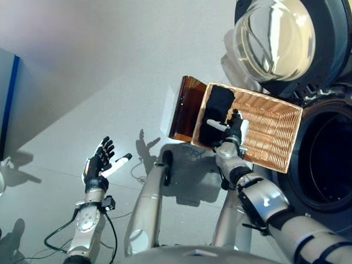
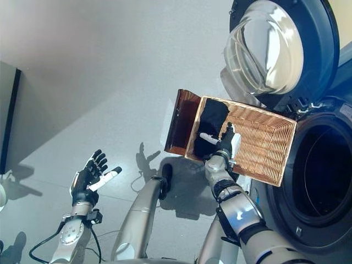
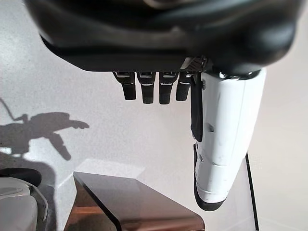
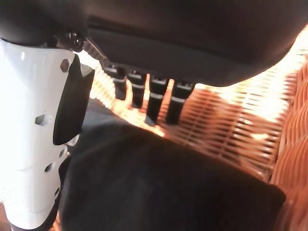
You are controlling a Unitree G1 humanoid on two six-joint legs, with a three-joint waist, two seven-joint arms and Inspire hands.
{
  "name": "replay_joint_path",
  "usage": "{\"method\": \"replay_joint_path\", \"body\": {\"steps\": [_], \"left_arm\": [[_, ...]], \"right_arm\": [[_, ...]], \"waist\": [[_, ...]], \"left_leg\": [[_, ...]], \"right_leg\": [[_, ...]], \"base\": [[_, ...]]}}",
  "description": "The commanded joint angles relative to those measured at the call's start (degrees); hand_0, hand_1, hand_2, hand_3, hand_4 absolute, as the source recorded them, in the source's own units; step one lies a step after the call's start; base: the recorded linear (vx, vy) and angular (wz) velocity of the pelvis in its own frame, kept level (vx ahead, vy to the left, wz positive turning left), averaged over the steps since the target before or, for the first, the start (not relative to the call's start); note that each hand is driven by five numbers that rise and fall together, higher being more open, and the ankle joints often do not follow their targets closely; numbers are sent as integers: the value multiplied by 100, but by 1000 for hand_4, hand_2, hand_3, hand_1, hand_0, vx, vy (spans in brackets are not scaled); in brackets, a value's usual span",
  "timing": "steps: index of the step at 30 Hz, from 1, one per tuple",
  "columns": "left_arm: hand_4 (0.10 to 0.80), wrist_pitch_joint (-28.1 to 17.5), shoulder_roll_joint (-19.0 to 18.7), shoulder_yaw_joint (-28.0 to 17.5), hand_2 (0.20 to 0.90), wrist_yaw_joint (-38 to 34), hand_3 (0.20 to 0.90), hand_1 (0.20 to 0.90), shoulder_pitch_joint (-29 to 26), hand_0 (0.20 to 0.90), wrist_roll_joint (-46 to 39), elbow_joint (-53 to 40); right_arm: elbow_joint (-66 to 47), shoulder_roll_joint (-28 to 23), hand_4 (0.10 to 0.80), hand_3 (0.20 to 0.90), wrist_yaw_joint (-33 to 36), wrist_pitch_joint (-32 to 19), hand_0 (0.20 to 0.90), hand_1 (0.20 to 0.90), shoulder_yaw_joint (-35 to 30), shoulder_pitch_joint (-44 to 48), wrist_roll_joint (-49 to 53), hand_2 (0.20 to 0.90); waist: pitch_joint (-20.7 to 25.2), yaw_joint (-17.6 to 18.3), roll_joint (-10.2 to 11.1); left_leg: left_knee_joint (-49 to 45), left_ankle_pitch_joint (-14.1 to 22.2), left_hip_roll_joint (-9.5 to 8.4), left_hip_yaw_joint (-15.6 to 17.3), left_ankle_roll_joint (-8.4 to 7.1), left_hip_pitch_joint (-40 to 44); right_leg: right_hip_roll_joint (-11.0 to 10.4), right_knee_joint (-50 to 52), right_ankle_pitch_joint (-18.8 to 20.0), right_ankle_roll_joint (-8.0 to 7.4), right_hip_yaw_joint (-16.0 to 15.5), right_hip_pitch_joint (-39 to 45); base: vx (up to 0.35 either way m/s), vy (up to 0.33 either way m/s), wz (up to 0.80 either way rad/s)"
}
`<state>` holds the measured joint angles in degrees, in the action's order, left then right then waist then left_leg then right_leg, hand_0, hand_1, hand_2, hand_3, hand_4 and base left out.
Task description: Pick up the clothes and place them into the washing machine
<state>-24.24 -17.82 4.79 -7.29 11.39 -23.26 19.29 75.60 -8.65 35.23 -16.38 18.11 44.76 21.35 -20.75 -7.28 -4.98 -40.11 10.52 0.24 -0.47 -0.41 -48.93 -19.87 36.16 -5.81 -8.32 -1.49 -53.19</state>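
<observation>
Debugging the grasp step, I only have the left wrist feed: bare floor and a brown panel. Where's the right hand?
Observer: The right hand is over the wicker basket, above a black garment lying at the basket's end.
Operator: Gripping it?
Observer: No. In the right wrist view its fingers are straight, above the cloth.
Operator: Washer ready?
Observer: The washing machine door is swung open, and the drum opening is beside the basket.
Operator: Left hand?
Observer: The left hand is open, off to the side over the floor.
</observation>
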Motion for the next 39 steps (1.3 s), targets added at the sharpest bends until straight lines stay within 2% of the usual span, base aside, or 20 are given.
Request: {"method": "replay_joint_path", "body": {"steps": [1, 26, 39], "left_arm": [[800, -417, -461, -386, 900, 34, 900, 900, 174, 900, -103, -728], [800, -362, -528, -386, 900, 58, 900, 900, 43, 900, -102, -614], [800, -319, -555, -293, 900, 68, 900, 900, -55, 900, -76, -321]], "right_arm": [[-425, 154, 800, 900, -807, -167, 900, 900, 198, 355, 172, 900], [-596, 713, 800, 900, -1181, -143, 900, 900, 639, 583, 271, 900], [-667, 628, 800, 900, -1393, -156, 900, 900, 558, 422, 527, 900]], "waist": [[-2, -288, -219], [-80, -473, -184], [-92, -494, -35]], "left_leg": [[-78, -26, 32, -87, -234, -384], [47, -76, -25, -110, -198, -351], [736, -280, -28, -94, -231, 66]], "right_leg": [[-78, 550, 112, 48, 468, -115], [-176, 424, 170, 9, 315, 6], [-259, -295, 460, -81, 87, 527]], "base": [[2, -10, 8], [1, -1, 1], [29, -6, 2]]}}
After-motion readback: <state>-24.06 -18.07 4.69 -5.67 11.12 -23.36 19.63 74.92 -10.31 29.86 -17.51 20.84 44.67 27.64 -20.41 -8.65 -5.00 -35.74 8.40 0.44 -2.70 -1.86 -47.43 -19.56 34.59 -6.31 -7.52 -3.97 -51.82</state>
